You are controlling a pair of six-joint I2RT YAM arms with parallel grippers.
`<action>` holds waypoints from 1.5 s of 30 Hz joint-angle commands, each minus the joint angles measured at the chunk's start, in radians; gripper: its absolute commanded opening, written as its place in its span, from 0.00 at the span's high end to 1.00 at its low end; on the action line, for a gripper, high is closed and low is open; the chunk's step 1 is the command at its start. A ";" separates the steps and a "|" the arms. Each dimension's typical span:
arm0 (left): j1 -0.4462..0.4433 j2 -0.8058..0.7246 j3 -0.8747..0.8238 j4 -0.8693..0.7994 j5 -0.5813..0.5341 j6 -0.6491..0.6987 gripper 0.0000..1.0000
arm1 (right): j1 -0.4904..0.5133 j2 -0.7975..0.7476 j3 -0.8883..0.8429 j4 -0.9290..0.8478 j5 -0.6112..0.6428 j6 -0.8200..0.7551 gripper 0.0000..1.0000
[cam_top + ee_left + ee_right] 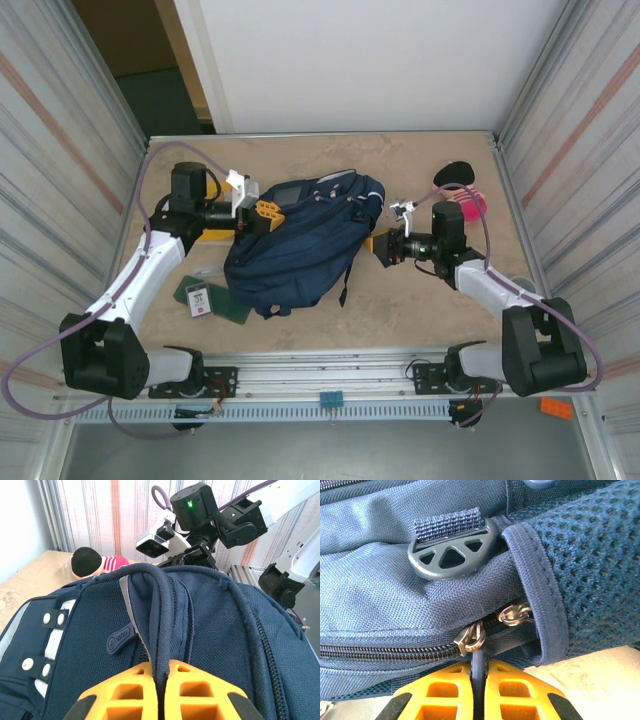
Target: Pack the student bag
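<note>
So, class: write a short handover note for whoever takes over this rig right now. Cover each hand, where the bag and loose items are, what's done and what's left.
Left hand: shut on a piped seam edge of the student bag.
Right hand: shut on a dark zip pull at the bag's side.
The bag lies on the table between the arms. Its zip looks closed where visible.
Green flat items lie on the bag's left, and a pink and black item sits far right. Both are outside the bag.
Done: both grips.
Left: probably open the zip, load the items, close.
</note>
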 commanded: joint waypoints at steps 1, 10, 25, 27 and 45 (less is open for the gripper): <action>0.012 -0.039 0.026 0.059 0.041 0.016 1.00 | -0.009 -0.038 0.018 -0.025 -0.014 -0.030 1.00; -0.085 -0.087 -0.019 0.108 -0.417 -0.056 1.00 | 0.039 -0.145 0.049 -0.268 0.124 -0.124 1.00; -0.257 -0.082 -0.099 0.255 -0.770 -0.149 1.00 | 0.140 -0.229 0.111 -0.505 0.130 -0.215 0.94; -0.258 -0.090 -0.111 0.275 -0.748 -0.142 1.00 | 0.111 -0.224 0.095 -0.442 0.053 -0.165 0.88; -0.263 -0.164 -0.190 0.358 -0.651 -0.168 1.00 | 0.056 -0.156 0.055 -0.201 -0.025 0.038 0.73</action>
